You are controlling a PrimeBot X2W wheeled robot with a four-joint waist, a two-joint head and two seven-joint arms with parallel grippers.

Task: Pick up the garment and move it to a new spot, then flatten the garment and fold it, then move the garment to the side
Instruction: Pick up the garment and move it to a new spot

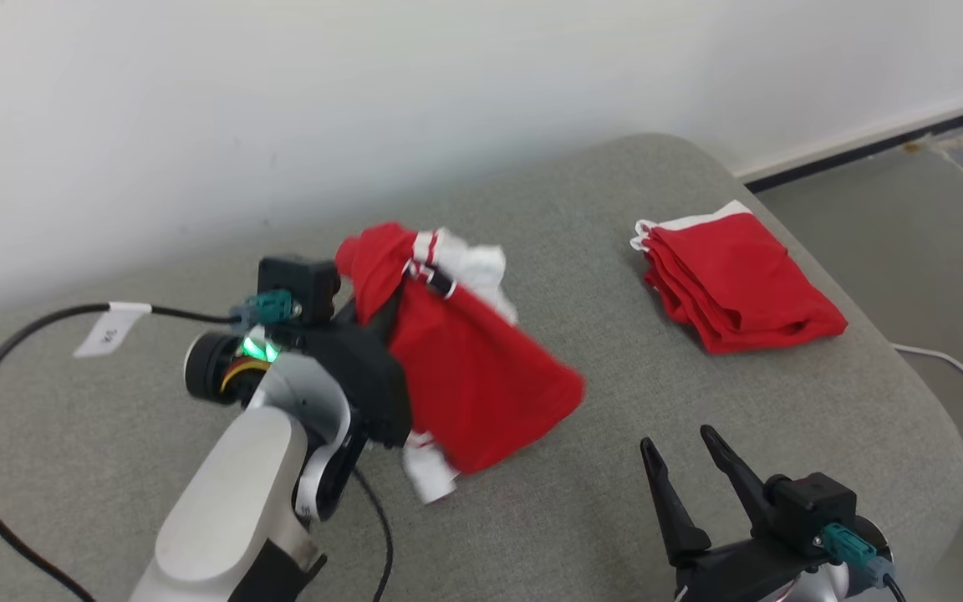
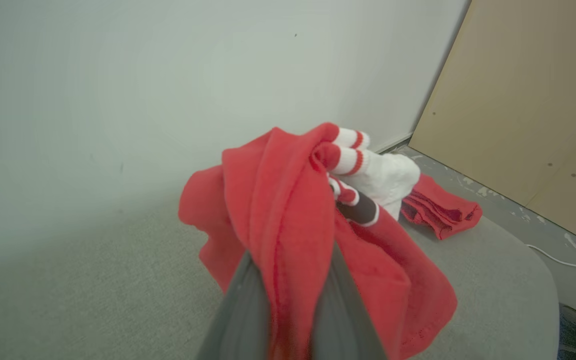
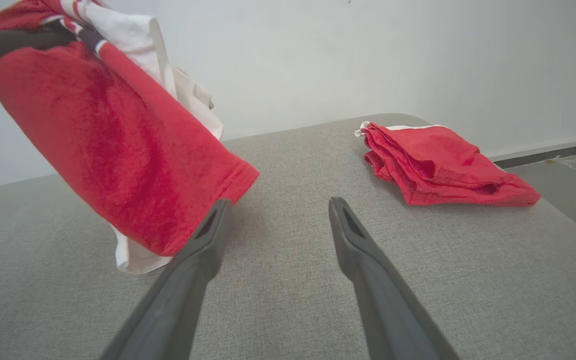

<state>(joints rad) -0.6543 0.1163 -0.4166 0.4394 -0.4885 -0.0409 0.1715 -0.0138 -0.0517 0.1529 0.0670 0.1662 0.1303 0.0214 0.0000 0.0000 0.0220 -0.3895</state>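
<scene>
The left tool (image 2: 290, 260) is pressed together on a thick bunch of the red garment (image 1: 473, 368) and holds it up above the grey cloth-covered tabletop (image 1: 598, 209). The rest hangs down in a loose fold, and a white edge at the bottom is at, or just above, the surface; I cannot tell which. The right tool (image 1: 678, 439) is spread and empty, low at the near right side, just beside the hanging hem. I see a few risks. The pinch takes many layers at once, with striped cuffs and white cloth sticking out past it, so one layer may slide out and the garment may drop in a heap. If the arm travels low, the hanging end can drag and roll under itself, which makes the flattening harder. A second folded red garment (image 1: 736, 284) lies at the far right; setting this one down too near could push or cover it. The hem could also catch on the right tool's fingers.
</scene>
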